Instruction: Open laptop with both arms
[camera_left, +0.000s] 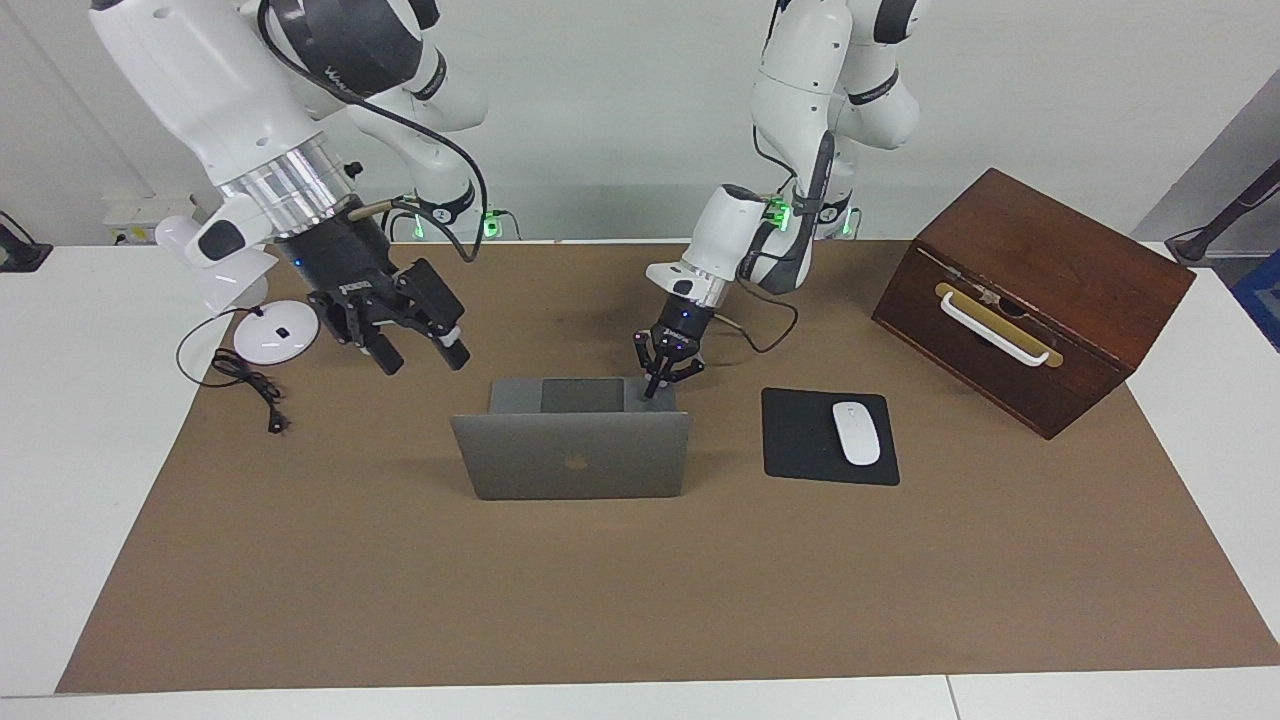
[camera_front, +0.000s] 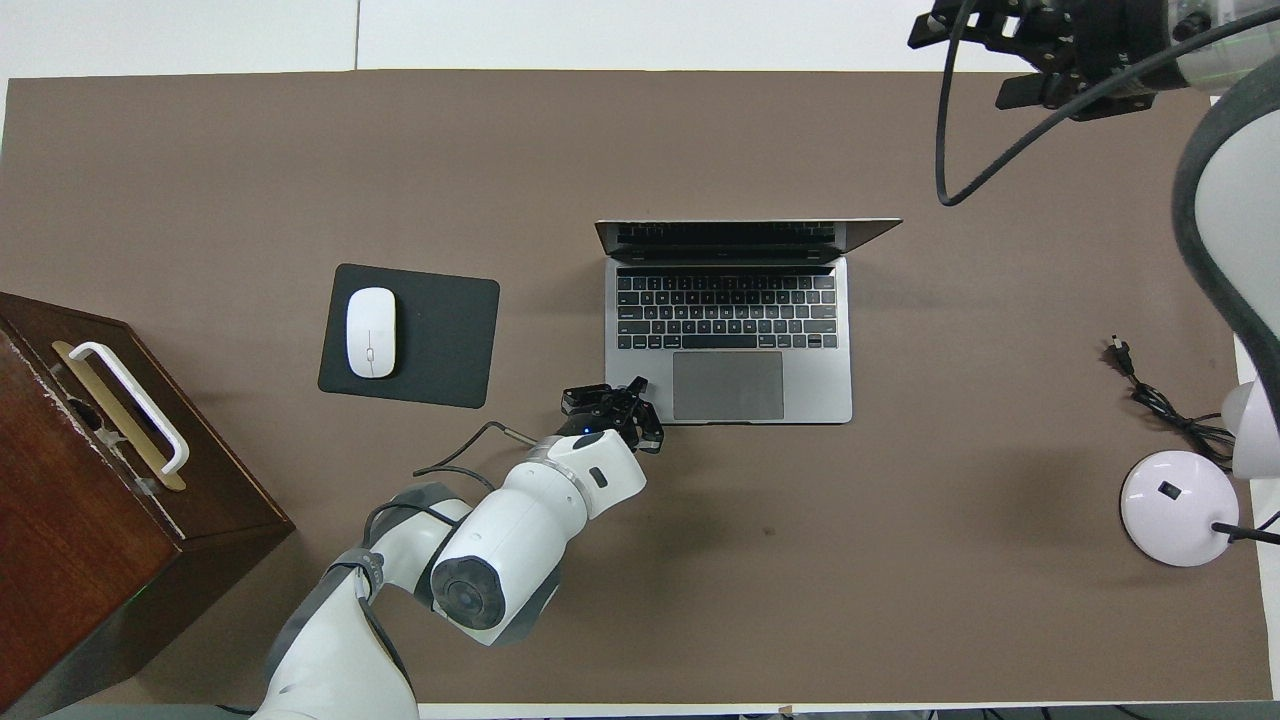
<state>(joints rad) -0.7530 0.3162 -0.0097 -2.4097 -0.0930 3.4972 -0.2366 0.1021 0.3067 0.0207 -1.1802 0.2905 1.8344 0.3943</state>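
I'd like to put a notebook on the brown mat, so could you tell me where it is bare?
The widest bare stretch lies farther from the robots than the laptop and mouse pad. Another lies between the laptop and the lamp. It is crowded at the laptop's corner, where the left gripper presses, beside the mouse pad.

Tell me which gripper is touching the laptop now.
The left gripper: its tips press the laptop's deck corner near the mouse pad. The right gripper hangs apart.

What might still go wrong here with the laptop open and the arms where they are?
The left gripper sits at the laptop deck's corner; a careless lift-off might drag the base. The right gripper hangs open in the air with its cable looping behind; a swing back could strike the upright lid.
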